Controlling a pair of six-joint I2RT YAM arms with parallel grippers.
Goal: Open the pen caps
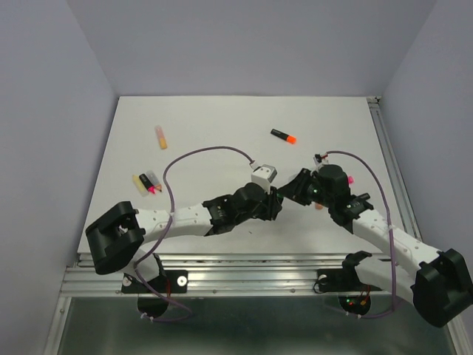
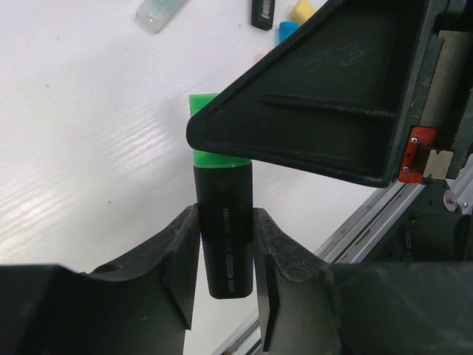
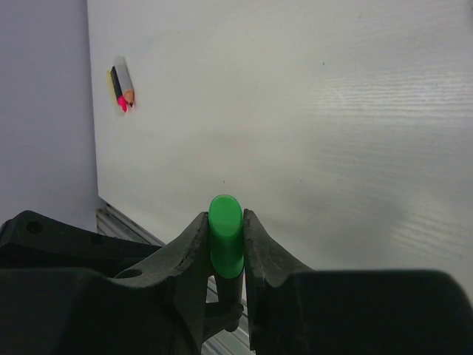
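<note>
A stubby highlighter with a black barrel (image 2: 224,244) is held in the air between the two arms. My left gripper (image 2: 225,255) is shut on the barrel's lower half. Its green pen cap (image 3: 225,235) sits on the barrel's end, and my right gripper (image 3: 225,222) is shut on that cap from both sides. In the left wrist view a right finger covers most of the green pen cap (image 2: 205,157). From above, the left gripper (image 1: 275,201) and right gripper (image 1: 294,189) meet tip to tip and hide the highlighter.
On the table lie a black highlighter with an orange cap (image 1: 284,136), a pastel orange one (image 1: 160,137), and a small cluster of yellow and pink ones (image 1: 147,183). A metal rail (image 1: 244,275) runs along the near edge. Walls close in on both sides.
</note>
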